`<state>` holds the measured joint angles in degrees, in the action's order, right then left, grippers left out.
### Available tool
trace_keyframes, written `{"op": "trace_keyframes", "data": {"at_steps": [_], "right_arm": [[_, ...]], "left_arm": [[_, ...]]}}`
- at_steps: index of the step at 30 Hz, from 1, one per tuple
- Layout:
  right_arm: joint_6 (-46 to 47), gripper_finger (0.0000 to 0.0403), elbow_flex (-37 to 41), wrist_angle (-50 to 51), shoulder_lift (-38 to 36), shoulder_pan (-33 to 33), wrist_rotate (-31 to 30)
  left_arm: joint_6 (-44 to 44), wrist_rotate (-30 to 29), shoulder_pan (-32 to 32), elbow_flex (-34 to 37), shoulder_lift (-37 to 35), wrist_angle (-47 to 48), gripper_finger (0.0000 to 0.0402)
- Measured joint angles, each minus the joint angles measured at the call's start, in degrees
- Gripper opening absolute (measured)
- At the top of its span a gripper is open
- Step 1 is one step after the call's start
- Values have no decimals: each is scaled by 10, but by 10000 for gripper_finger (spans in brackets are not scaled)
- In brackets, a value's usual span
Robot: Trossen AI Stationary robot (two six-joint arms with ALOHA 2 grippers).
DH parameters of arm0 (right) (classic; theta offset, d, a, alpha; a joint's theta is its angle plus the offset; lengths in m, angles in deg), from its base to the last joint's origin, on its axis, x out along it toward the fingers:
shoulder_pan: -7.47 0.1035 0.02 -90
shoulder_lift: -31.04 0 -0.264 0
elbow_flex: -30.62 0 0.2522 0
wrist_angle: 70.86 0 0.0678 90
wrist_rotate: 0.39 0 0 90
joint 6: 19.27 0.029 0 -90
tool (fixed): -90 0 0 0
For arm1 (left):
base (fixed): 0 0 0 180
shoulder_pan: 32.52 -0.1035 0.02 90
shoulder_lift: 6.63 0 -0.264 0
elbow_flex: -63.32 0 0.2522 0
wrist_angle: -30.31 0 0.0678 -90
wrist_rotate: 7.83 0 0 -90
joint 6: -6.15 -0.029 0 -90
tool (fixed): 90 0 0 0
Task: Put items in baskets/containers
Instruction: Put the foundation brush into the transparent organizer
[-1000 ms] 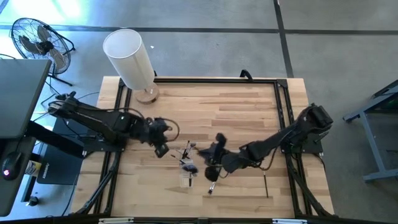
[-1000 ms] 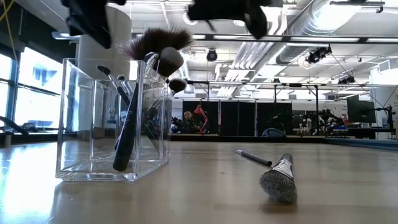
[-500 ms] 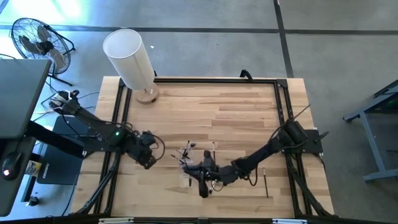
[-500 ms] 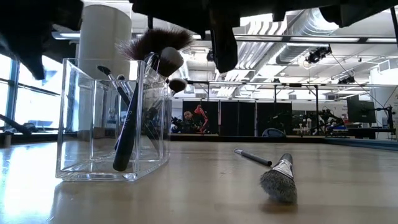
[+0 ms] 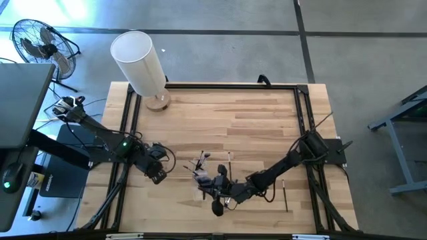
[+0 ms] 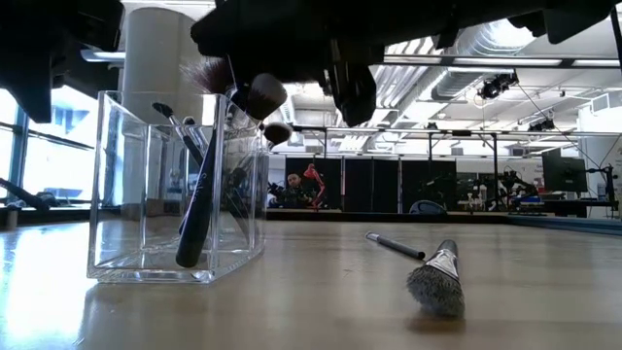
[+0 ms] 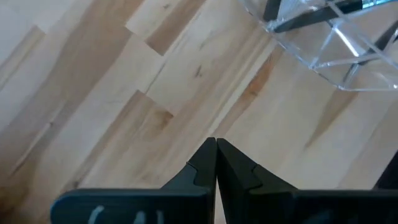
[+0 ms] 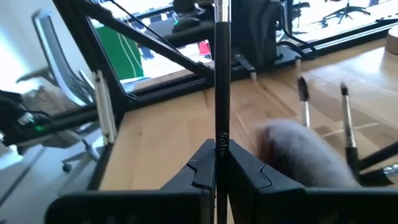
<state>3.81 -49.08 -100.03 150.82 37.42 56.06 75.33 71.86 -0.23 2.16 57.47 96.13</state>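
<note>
Brush (image 8: 220, 74) stands upright, pinched in the right hand (image 8: 217, 163), just right of the clear cup (image 6: 175, 185); left hand (image 7: 216, 163) pressed together, idle.

overhead and table-level views, both showing clear cup (image 6: 175, 185)

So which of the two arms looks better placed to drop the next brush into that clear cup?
The right. Its gripper is shut on a thin brush beside the clear cup. The left gripper is shut, empty, off to the cup's side.
</note>
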Motion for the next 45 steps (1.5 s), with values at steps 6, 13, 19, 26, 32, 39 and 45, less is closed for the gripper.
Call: {"op": "trace_keyframes", "data": {"at_steps": [6,13,19,26,32,39,45], "right_arm": [[-15,35,0,4,0,-7,2],[-1,14,0,14,0,-16,30],[-5,16,1,-6,0,-17,26],[9,10,1,-34,0,-23,21],[-38,10,1,-67,-2,-24,10],[-120,10,1,-25,-57,-26,8],[-85,10,1,61,-87,-30,84]], "left_arm": [[0,18,0,0,0,0,5],[0,18,0,0,0,-1,5],[-1,18,0,0,0,-1,5],[-10,3,0,0,0,-41,5],[-91,-11,0,0,0,-158,5],[-109,-24,0,-3,0,-241,5],[-97,-27,0,-4,0,-268,5]]}}
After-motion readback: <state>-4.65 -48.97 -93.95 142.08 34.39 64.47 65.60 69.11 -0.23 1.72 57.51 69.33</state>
